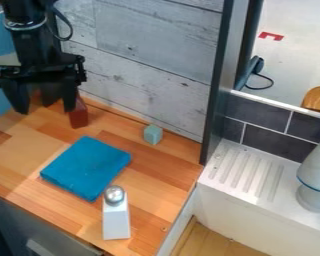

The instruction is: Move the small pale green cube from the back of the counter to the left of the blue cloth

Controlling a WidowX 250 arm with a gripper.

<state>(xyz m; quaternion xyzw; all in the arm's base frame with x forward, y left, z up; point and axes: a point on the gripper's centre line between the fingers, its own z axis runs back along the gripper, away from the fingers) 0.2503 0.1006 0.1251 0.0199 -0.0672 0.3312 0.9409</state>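
The gripper (43,92) is open above the counter (146,200), beyond the folded blue cloth (86,167), with nothing evidently grasped. The red block (78,114) is nearest it, between cloth and wall; no lift looks begun. The small green block (152,134) sits right of the cloth. The white shaker (116,220) stands just beside its near corner, contents hidden.

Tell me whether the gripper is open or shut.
Open: the gripper's two fingers hang apart at the upper left, over the wooden counter, with a gap visible between them.
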